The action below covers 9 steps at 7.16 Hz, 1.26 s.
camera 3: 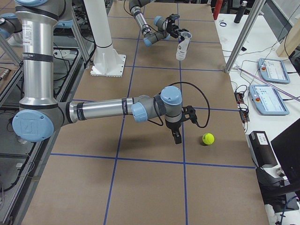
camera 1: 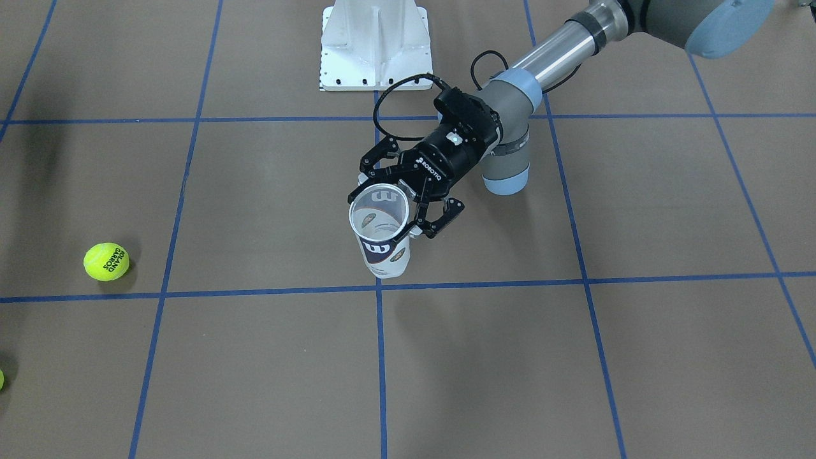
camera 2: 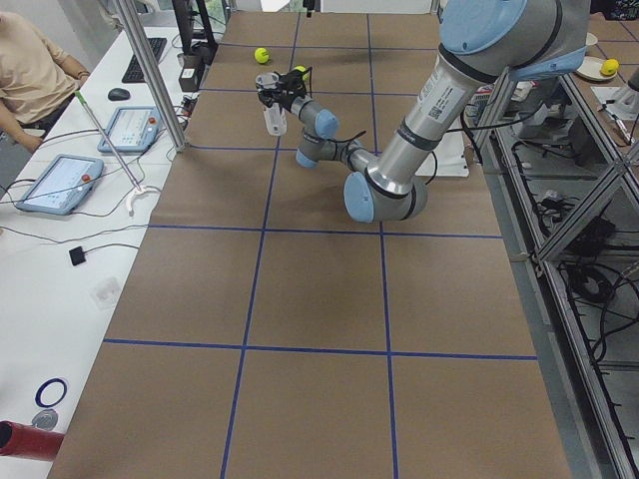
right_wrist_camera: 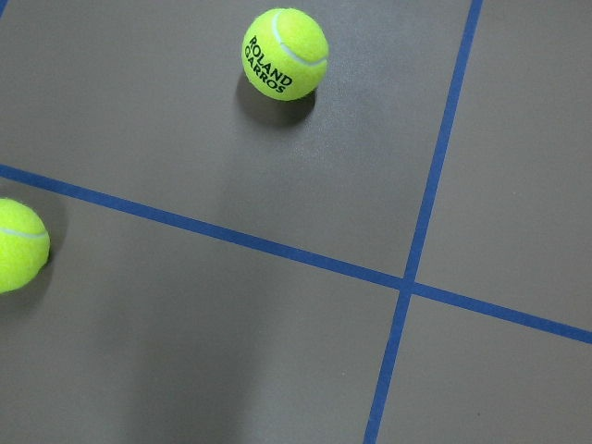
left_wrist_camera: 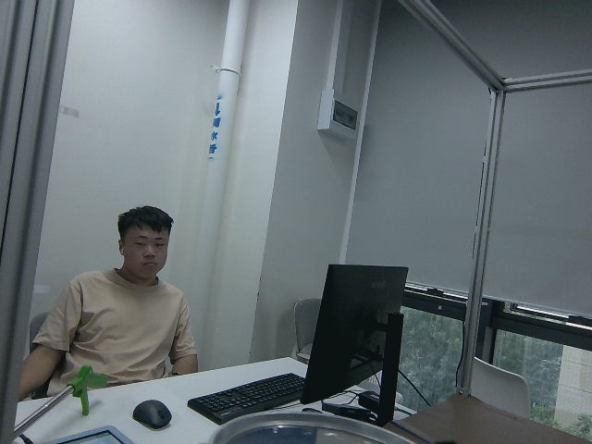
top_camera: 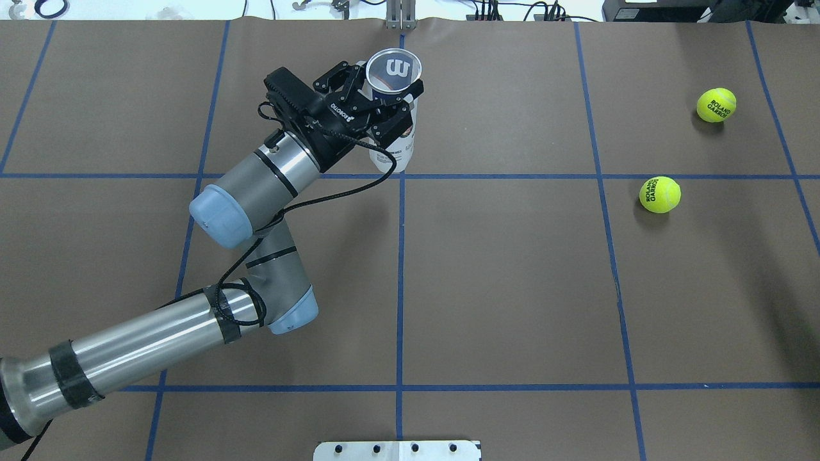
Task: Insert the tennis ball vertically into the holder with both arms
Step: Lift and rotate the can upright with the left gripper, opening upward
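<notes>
The holder (camera 1: 380, 245), a clear can with a white and navy label, is held upright above the table with its open mouth up, past the table's centre line (top_camera: 402, 144). My left gripper (camera 1: 390, 213) is shut on the holder near its rim, reaching in from the side (top_camera: 383, 102). Two tennis balls lie on the brown table on my right side, one near the far edge (top_camera: 716, 105), one closer (top_camera: 660, 194). My right gripper (camera 3: 176, 137) points down at the table close to a ball (camera 3: 208, 138). It is open.
The white pedestal base (camera 1: 376, 44) stands at the robot's side of the table. A person (camera 2: 30, 60) sits at a desk with tablets (camera 2: 130, 128) beyond the far edge, behind aluminium posts (camera 2: 150, 70). Blue tape lines grid the table.
</notes>
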Motion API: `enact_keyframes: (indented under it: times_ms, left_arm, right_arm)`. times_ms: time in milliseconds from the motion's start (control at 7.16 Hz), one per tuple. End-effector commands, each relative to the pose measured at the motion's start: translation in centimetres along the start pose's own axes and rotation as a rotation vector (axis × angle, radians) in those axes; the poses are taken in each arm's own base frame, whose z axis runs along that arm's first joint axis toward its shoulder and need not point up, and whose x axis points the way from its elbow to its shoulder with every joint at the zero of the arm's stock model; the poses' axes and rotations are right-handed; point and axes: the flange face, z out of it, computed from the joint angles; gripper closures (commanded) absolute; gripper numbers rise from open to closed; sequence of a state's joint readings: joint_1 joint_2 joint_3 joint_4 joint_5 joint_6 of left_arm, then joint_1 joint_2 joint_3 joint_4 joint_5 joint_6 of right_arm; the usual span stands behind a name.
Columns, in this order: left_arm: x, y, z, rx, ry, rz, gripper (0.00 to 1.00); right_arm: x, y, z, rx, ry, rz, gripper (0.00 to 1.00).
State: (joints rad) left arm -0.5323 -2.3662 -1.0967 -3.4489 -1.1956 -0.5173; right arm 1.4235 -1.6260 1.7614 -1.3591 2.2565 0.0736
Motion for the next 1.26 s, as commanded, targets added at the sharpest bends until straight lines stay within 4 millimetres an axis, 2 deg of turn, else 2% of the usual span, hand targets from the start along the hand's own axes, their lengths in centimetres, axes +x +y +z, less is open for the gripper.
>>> enact_keyframes:
  times_ms: [0,279,559,838,1118]
  left_arm:
    - [1.7,4.1,-1.2,-0.04,0.021,-0.021,0.23]
    - [2.8,6.0,-1.1,-0.071,0.024,-0.021,0.23]
    - [3.0,5.6,-0.7,-0.052,0.003,-0.025,0.22]
    - [3.0,5.8,-0.9,-0.056,0.004,-0.024,0.1]
    - [2.7,6.2,-1.4,-0.066,0.002,-0.017,0.08]
  right_arm:
    - [-0.1,0.0,-0.1,0.002,0.0,0.0,0.0]
    - [-0.1,0.0,-0.1,0.002,0.0,0.0,0.0]
    - [-0.1,0.0,-0.1,0.002,0.0,0.0,0.0]
    - [-0.1,0.0,-0.1,0.002,0.0,-0.002,0.0]
    - [-0.1,0.0,-0.1,0.002,0.0,0.0,0.0]
